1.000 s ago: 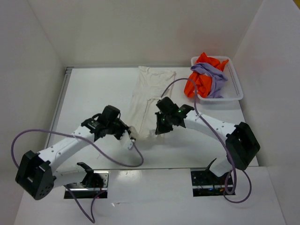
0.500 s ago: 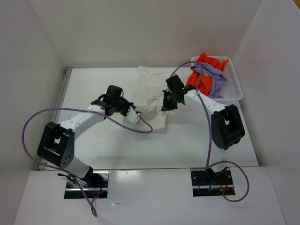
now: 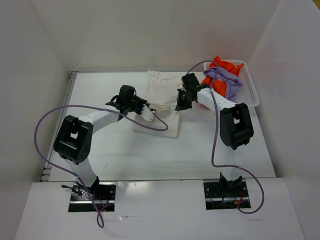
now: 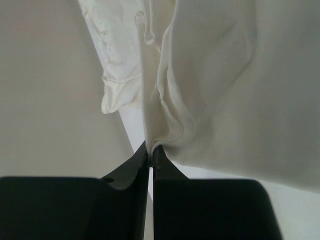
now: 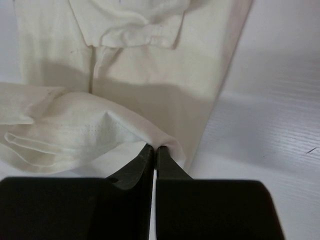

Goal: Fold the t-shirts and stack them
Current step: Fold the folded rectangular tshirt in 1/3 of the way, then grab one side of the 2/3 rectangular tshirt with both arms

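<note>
White t-shirt (image 3: 161,86) lies lengthwise near-to-far; left gripper (image 4: 151,150) and right gripper (image 5: 155,149) each clamp tight on its cloth.

Both arms reach far forward and bend inward toward each other; the left gripper (image 4: 151,149) has its jaws pinched together on a fold of the white t-shirt (image 3: 161,83); the right gripper (image 5: 155,148) pinches another fold likewise.

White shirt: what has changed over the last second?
The left gripper and right gripper, both shut on the near edge of the white t-shirt, carried it away from the arm bases toward the far side, doubling the shirt over itself. Unchanged: both grips; the orange t-shirt and purple t-shirt lie in the basket.
</note>
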You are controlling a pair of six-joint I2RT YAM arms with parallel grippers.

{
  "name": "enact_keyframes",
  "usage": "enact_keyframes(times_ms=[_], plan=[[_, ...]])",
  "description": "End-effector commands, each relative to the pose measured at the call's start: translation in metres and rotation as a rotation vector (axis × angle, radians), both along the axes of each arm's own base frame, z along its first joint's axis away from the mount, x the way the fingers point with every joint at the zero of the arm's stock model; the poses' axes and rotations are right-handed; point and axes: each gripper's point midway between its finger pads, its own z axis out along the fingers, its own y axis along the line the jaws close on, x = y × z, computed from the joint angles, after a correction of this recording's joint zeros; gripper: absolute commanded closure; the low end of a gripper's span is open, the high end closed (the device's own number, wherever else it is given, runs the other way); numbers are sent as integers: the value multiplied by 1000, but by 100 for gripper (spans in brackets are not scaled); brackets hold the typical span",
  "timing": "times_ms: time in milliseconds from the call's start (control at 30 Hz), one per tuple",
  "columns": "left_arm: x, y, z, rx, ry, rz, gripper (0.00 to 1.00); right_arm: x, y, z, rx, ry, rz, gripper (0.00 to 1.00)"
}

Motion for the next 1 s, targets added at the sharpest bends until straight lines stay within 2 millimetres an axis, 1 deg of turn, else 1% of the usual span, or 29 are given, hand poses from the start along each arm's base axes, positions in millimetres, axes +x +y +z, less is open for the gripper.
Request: enact_keyframes(times_ms=[0, 33, 67, 100, 167, 200, 233, 267, 300, 333, 367, 400, 433, 467, 500, 533, 567, 600, 633, 667, 700, 733, 767, 800, 833, 867, 900, 933, 967], plan=[[21, -10, 19, -68, -69, -9, 99, 23, -4, 8, 7, -53, 5, 100], [23, -10, 15, -68, -70, -9, 99, 25, -2, 7, 8, -56, 22, 98], [25, -11, 19, -72, -79, -10, 99, 26, 1, 7, 16, -53, 28, 91], [25, -11, 15, -68, -70, -9, 97, 28, 1, 1, 7, -41, 35, 79], [25, -11, 10, -70, -56, -4, 86, 28, -1, -2, -5, -32, 30, 52], [27, -7, 10, -70, -56, 5, 76, 32, -1, -2, -12, -37, 25, 48], [25, -6, 6, -67, -48, 5, 63, 38, -6, 2, -15, -51, 10, 46], [26, -5, 6, -71, -56, 19, 43, 39, -8, 1, -26, -54, 3, 44], [30, -3, 9, -74, -73, 37, 36, 41, -9, 12, -29, -74, -4, 41], [31, 0, 8, -70, -83, 48, 32, 46, -10, 26, -27, -111, -12, 38], [37, 4, 15, -78, -113, 89, 29, 46, -20, 29, -55, -116, -27, 37], [41, 7, 18, -80, -127, 114, 25, 50, -19, 41, -51, -145, -21, 37], [43, 11, 20, -80, -134, 140, 25, 50, -21, 56, -51, -179, -30, 37], [46, 20, 24, -89, -136, 181, 25, 48, -22, 63, -48, -188, -31, 37], [47, 25, 35, -87, -147, 208, 25, 47, -22, 73, -42, -207, -32, 37], [42, 34, 31, -69, -112, 223, 25, 43, -24, 75, -41, -208, -32, 37], [40, 46, 34, -45, -111, 221, 25, 36, -26, 82, -37, -221, -33, 37], [33, 48, 35, -31, -99, 180, 25, 30, -24, 81, -24, -211, -20, 38], [13, 56, 28, 7, -61, 150, 25, 22, -19, 79, -10, -198, -10, 39], [4, 61, 27, 48, -69, 106, 25, 12, -21, 67, -14, -162, -3, 39], [-7, 64, 40, 44, -84, 77, 25, 3, -16, 64, 1, -144, 5, 39], [-27, 67, 26, 78, -16, 42, 25, -3, -18, 58, 1, -124, -4, 39], [-42, 68, 25, 124, -22, -14, 24, -18, -15, 52, 8, -110, 15, 39], [-60, 70, 13, 157, 29, -55, 23, -28, -10, 50, 26, -88, 17, 38], [-70, 69, 9, 179, 31, -87, 23, -41, -10, 39, 23, -62, 19, 36], [-82, 63, 8, 200, 19, -122, 21, -47, -10, 44, 40, -65, 16, 33], [-96, 64, -8, 238, 45, -156, 21, -58, -1, 41, 54, -43, 27, 28], [-104, 62, -16, 254, 63, -181, 20, -65, 1, 38, 56, -28, 26, 26], [-107, 65, -18, 271, 66, -182, 20, -76, 0, 24, 41, 7, 34, 25]])
